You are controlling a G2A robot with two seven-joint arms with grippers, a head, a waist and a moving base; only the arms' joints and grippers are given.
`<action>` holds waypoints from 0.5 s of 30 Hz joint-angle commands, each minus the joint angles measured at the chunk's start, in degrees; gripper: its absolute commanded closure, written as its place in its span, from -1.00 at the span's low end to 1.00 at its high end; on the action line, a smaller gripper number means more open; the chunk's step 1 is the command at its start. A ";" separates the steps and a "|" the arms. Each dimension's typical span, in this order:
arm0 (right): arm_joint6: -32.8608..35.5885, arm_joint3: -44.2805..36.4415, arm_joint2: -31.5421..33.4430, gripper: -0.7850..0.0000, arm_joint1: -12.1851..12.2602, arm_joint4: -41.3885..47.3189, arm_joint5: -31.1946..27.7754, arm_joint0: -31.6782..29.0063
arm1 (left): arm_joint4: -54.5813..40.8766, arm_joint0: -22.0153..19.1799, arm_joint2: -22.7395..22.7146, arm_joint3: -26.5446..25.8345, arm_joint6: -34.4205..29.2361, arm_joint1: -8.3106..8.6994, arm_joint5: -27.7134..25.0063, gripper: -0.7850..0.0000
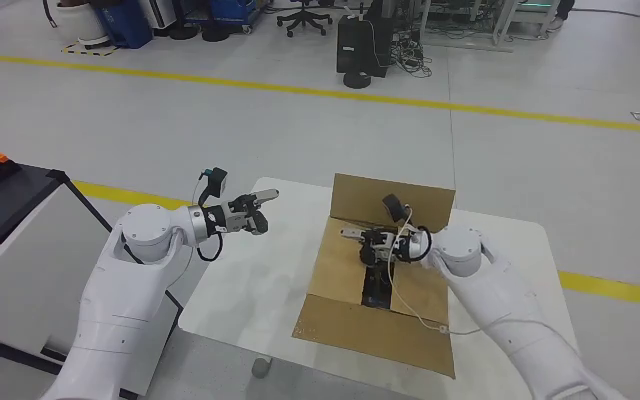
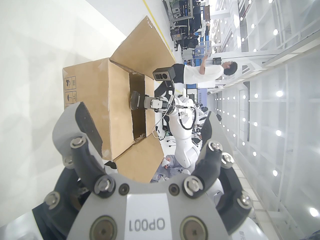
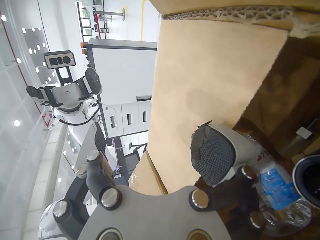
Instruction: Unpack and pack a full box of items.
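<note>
A: Right fingers [image 3: 212, 156]?
B: Spread, nothing grasped; one pad is lowered inside the box [image 2: 87, 88], beside a clear bottle [image 3: 275, 183]
A: Left fingers [image 2: 85, 123]?
B: Spread, empty, held over the counter [image 1: 250, 290] beside the box
A: Step?
B: Unpacking, judged barely begun; the bottle should be straddled squarely, clear of the wall. Box: brown cardboard, set on the counter, flaps folded out

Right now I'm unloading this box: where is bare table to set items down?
Bare table lies between the left tool and the box. Crowded inside the box: right tool, bottle, dark cup.
</note>
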 commanded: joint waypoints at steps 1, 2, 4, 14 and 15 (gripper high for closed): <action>0.41 -0.02 0.67 -1.00 0.11 0.23 -0.77 0.01 | 0.00 0.00 0.00 0.00 0.00 0.00 0.00 -1.00; 0.84 -0.19 1.15 -1.00 0.26 0.24 -0.87 -0.09 | 0.00 0.00 0.00 0.00 0.00 0.00 0.00 -1.00; 1.89 -1.29 2.69 -1.00 0.72 0.81 -1.77 -0.72 | 0.00 0.00 0.00 0.00 0.00 0.00 0.00 -1.00; 7.02 -9.40 11.51 -1.00 3.95 0.18 -0.85 -6.33 | 0.00 0.00 0.00 0.00 0.00 0.00 0.00 -1.00; 7.00 -9.83 11.74 -1.00 4.09 -0.43 -0.27 -6.50 | 0.00 0.00 0.00 0.00 0.00 0.00 0.00 -1.00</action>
